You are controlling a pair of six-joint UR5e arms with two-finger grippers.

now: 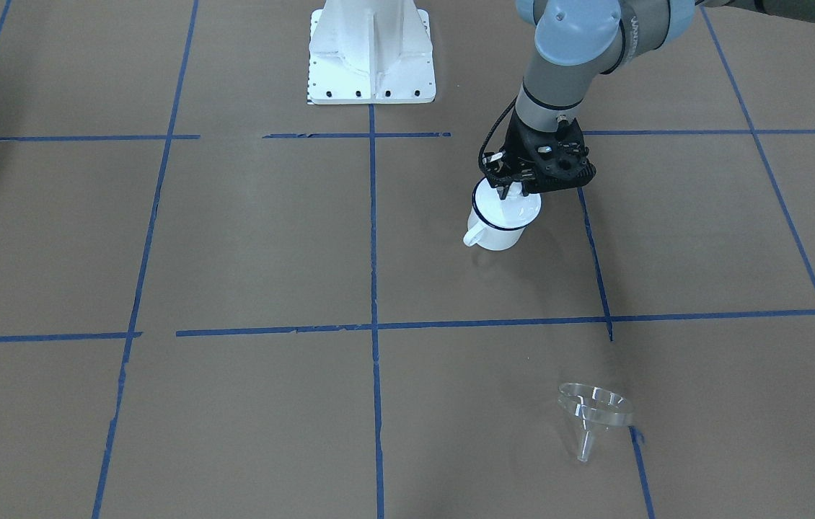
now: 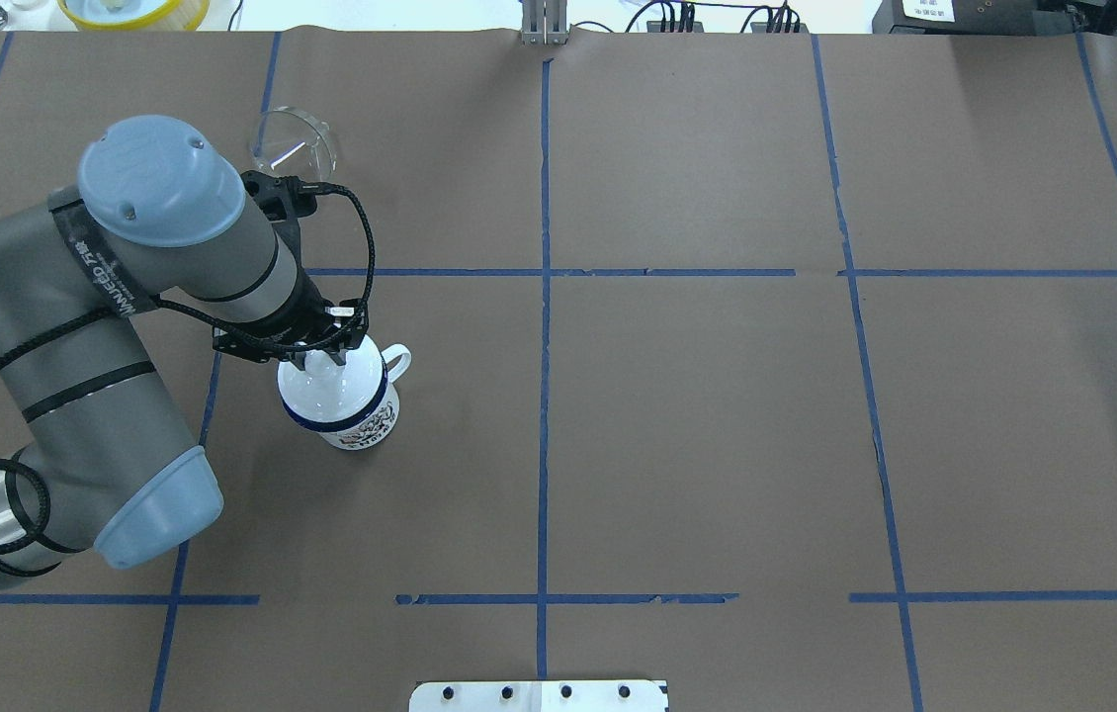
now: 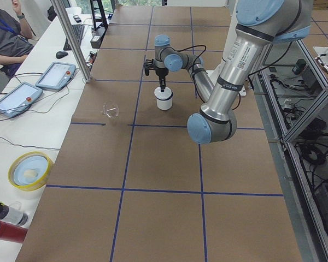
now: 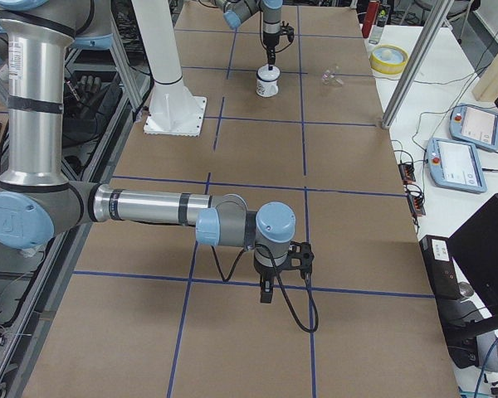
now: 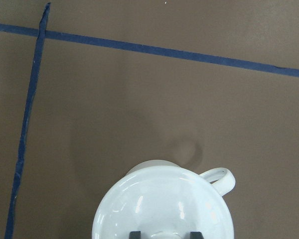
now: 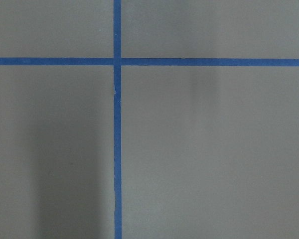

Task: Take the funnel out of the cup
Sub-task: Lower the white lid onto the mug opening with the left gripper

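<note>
Funnel point(image 1: 593, 407): lying on its side on the table point(image 1: 234, 238), well apart from the cup point(image 1: 498, 232).
Left hand point(image 1: 508, 191): I see it gripping, fingertips closed on something at the cup's mouth.
Right hand point(image 4: 266, 293): grip state, I cannot tell.

- The cup point(image 1: 498, 216) is stood upright on the table point(image 1: 234, 252), in the robot's left half, forward of the robot base point(image 1: 371, 54).
- The left gripper point(image 1: 513, 192) is positioned directly above the cup's mouth.
- The funnel point(image 1: 595, 411) is laid on its side on the table, well apart from the cup and farther from the base.
- The right gripper point(image 4: 266, 296) is positioned over the table's right end, well apart from both.
</note>
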